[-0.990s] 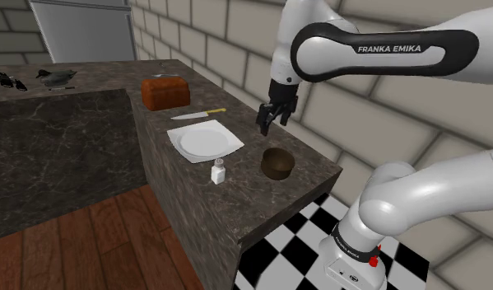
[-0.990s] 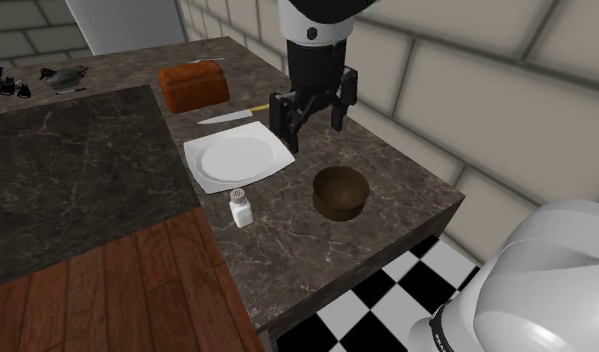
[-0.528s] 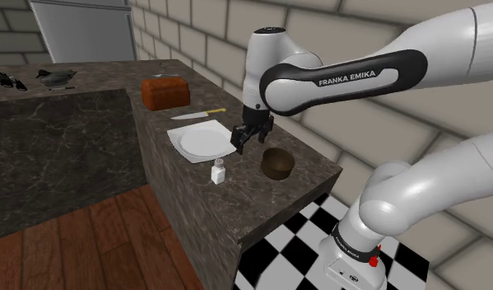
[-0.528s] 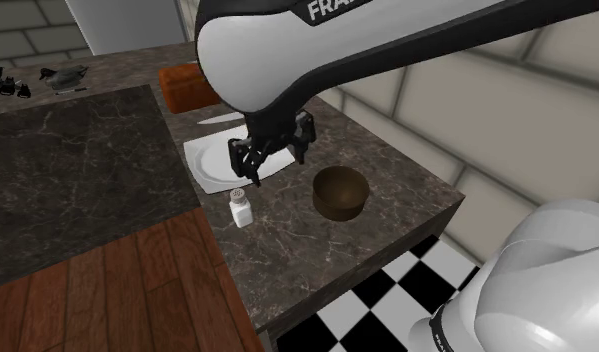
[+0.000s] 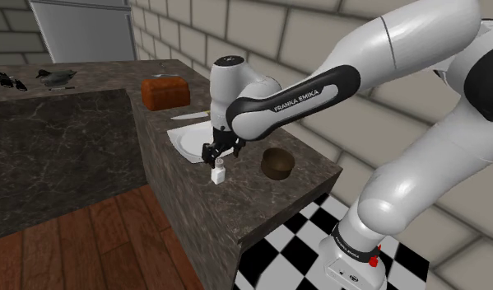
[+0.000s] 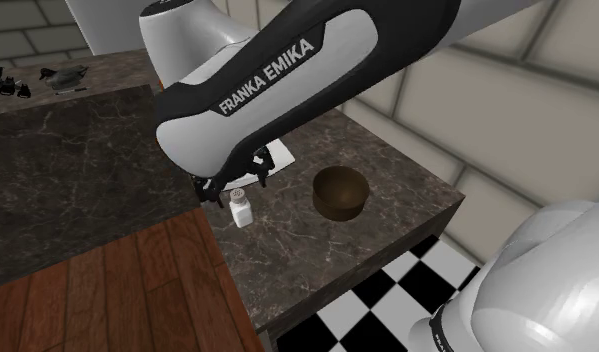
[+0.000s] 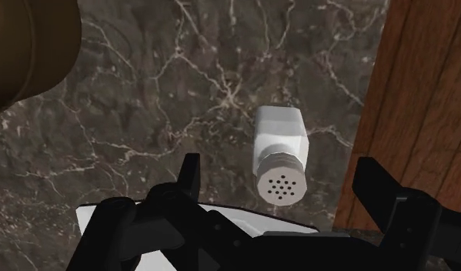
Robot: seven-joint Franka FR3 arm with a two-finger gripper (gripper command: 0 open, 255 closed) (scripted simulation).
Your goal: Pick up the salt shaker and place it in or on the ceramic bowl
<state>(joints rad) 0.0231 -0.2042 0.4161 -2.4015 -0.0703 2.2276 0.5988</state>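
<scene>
The salt shaker (image 5: 218, 172), white with a grey perforated cap, stands upright on the dark marble counter, close to the edge over the wooden floor. My gripper (image 5: 217, 152) hovers just above it, open. In the wrist view the shaker (image 7: 281, 158) lies between and beyond the two black fingers (image 7: 192, 173), which stand wide apart and do not touch it. In the second exterior view the gripper (image 6: 234, 182) sits right over the shaker (image 6: 240, 207). The brown round bowl (image 5: 276, 161) stands empty on the counter beside it, toward the wall; it also shows as the bowl (image 6: 340, 192) and the bowl (image 7: 21, 54).
A white square plate (image 5: 191, 140) lies just behind the shaker. Farther back are a knife (image 5: 199, 114) and a brown loaf (image 5: 165, 91). The counter edge (image 7: 359, 138) drops to a wooden floor right next to the shaker. Brick wall runs behind the counter.
The arm has swung from above the counter near the bowl, across the plate, and come down over the salt shaker. The fingers have stayed open; shaker and bowl have not moved.
</scene>
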